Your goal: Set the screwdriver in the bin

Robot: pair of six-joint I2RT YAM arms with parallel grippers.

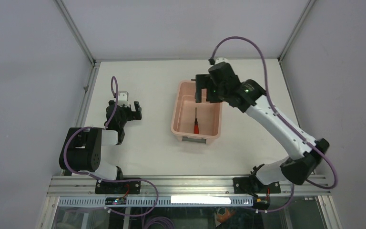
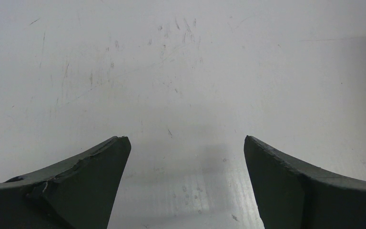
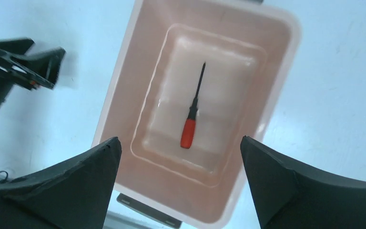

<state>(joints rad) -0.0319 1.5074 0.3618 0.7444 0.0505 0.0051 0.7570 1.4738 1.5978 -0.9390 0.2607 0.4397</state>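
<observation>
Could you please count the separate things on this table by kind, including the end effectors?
screwdriver: 1
bin: 1
end effectors: 2 (left end effector, right end effector)
Total: 4

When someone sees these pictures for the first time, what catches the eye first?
The salmon-pink bin in the middle of the table stands out, with the red-handled screwdriver lying flat on its floor. The right gripper hangs open above the bin's far end; the left gripper, also open, is off to the left.
</observation>
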